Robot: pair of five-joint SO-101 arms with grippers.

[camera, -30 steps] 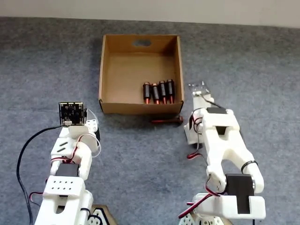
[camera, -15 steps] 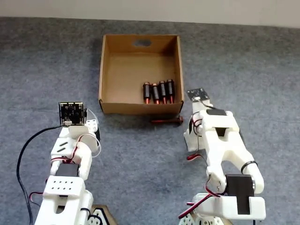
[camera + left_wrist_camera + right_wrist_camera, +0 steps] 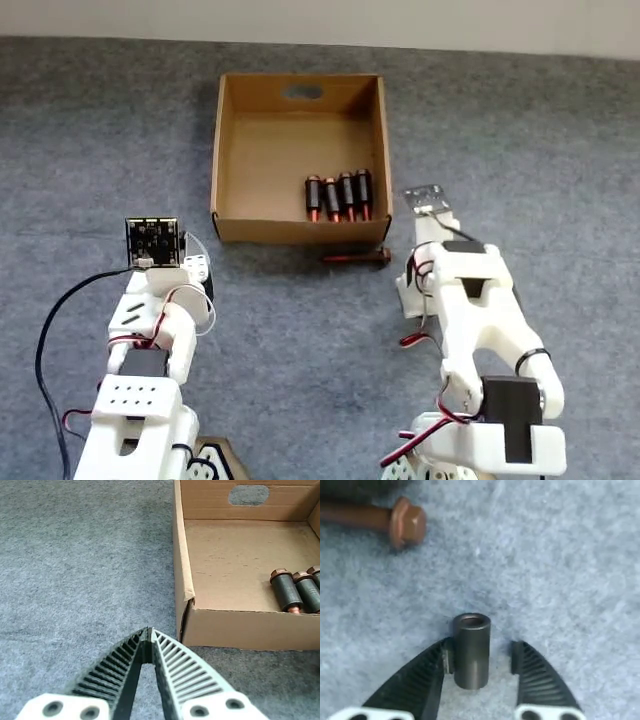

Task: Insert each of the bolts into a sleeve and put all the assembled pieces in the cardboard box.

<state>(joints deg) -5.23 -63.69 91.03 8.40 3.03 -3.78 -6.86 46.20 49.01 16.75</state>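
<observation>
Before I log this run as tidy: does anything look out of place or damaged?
One bare bolt lies on the carpet outside the box's front wall; a sleeve sits between the right gripper's open fingers. The box's near corner seam gapes.

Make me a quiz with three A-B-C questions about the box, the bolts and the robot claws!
1. How many assembled pieces lie in the cardboard box? A two. B four. C six.
2. Where is the loose bolt? A inside the box. B between a gripper's fingers. C on the grey carpet, just outside the box's near wall.
3. How is the left gripper? A shut, with nothing in it. B wide open. C shut on a sleeve.

Answers: 1 B, the high view shows four side by side. 2 C, it lies along that wall, on the carpet. 3 A, its fingers meet at the tips in the left wrist view.
</observation>
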